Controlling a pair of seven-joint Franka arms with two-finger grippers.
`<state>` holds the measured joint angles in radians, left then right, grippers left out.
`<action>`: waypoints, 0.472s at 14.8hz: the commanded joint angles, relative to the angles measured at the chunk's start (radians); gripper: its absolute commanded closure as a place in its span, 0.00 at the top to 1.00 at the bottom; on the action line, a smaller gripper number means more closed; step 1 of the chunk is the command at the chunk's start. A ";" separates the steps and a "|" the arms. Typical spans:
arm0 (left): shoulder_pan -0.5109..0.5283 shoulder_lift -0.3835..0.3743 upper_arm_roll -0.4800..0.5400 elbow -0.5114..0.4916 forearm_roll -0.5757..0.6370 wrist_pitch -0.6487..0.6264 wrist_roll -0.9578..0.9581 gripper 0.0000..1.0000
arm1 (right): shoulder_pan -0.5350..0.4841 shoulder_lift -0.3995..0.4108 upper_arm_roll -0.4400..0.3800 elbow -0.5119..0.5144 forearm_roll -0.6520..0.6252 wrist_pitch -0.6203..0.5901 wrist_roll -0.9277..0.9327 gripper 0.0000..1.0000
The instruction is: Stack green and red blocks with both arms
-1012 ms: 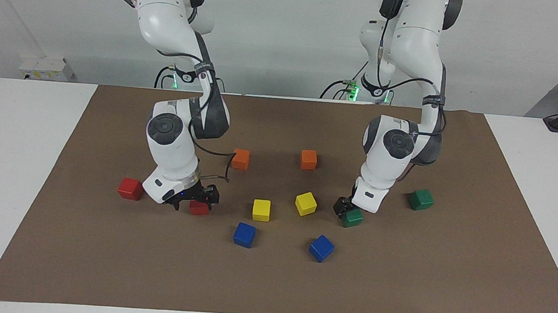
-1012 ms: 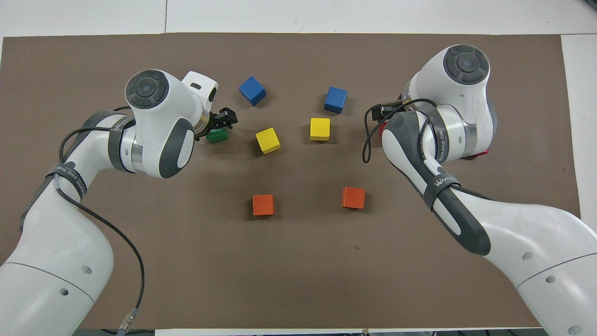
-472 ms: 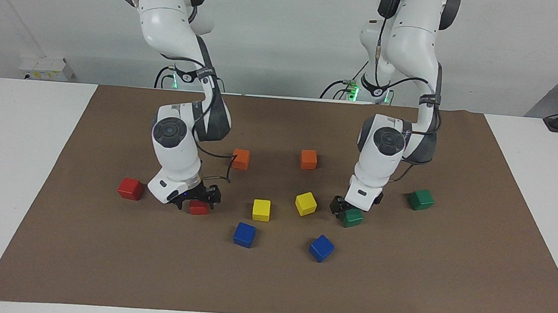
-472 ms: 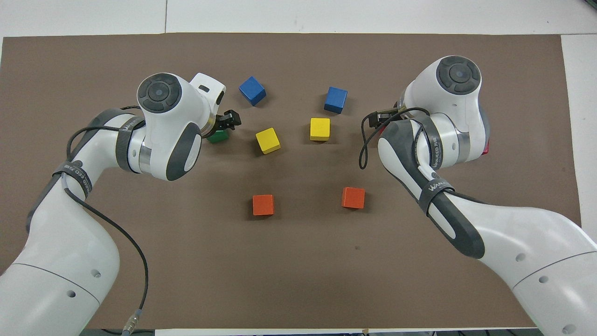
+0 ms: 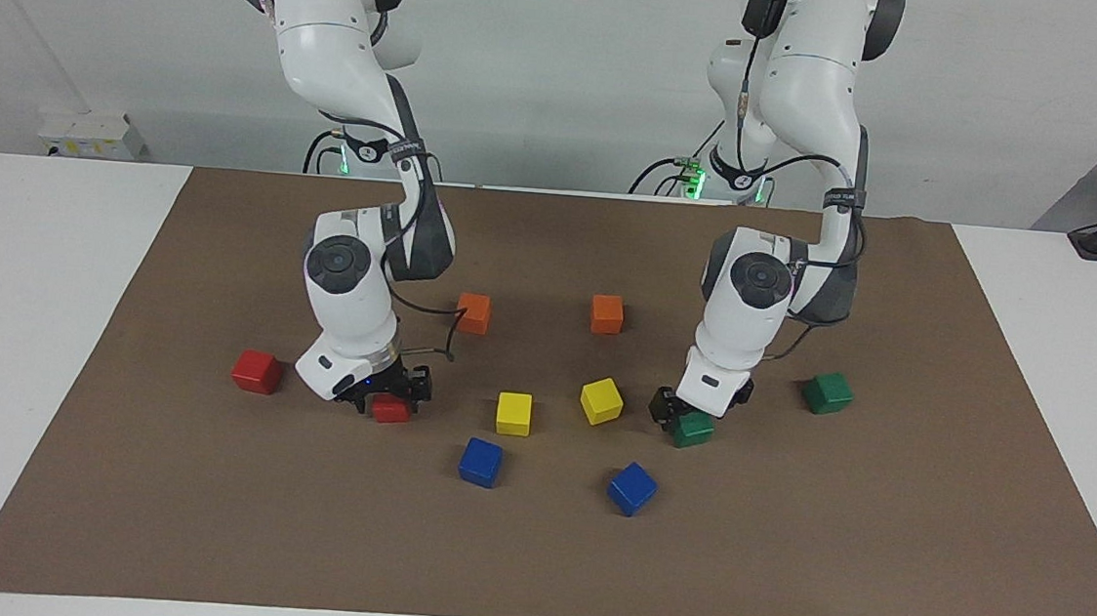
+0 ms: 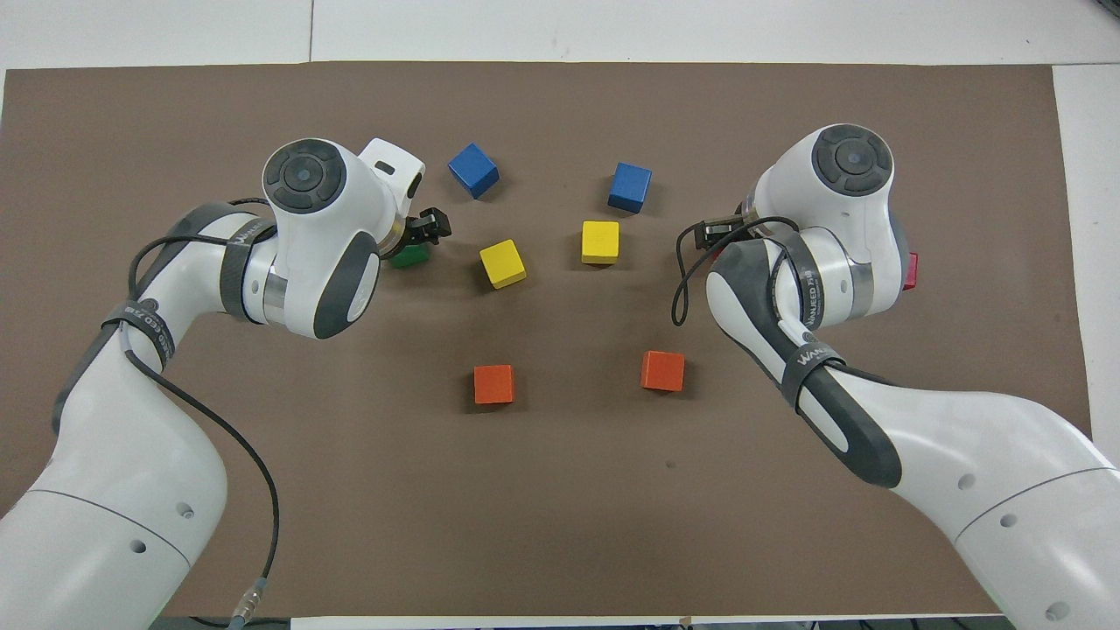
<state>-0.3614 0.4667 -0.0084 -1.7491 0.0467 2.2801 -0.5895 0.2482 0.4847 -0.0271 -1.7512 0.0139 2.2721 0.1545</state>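
Observation:
My right gripper is down at the mat around a red block. The right wrist hides that block in the overhead view. A second red block lies beside it, toward the right arm's end of the table. My left gripper stands open, low over a green block with its fingers on either side of it. Another green block sits toward the left arm's end, a little nearer to the robots. It is covered by the left arm from above.
On the brown mat between the two grippers lie two yellow cubes. Two blue cubes lie farther from the robots, and two orange cubes lie nearer to them.
Both wrists have swung more upright over their blocks and the grippers have settled slightly lower. No block has moved.

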 commanded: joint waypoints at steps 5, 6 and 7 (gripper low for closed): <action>-0.014 0.017 0.012 0.017 0.025 0.019 -0.015 1.00 | -0.009 -0.041 0.000 0.066 0.008 -0.122 0.037 0.00; -0.014 0.026 0.012 0.026 0.025 0.019 -0.015 1.00 | -0.013 -0.054 -0.008 0.105 0.006 -0.179 0.036 0.00; -0.014 0.029 0.013 0.033 0.022 0.019 -0.015 1.00 | -0.039 -0.072 -0.008 0.123 0.006 -0.212 0.031 0.00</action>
<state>-0.3615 0.4722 -0.0090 -1.7437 0.0543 2.2870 -0.5895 0.2483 0.4539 -0.0390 -1.6812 0.0144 2.1499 0.1695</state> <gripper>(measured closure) 0.000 0.454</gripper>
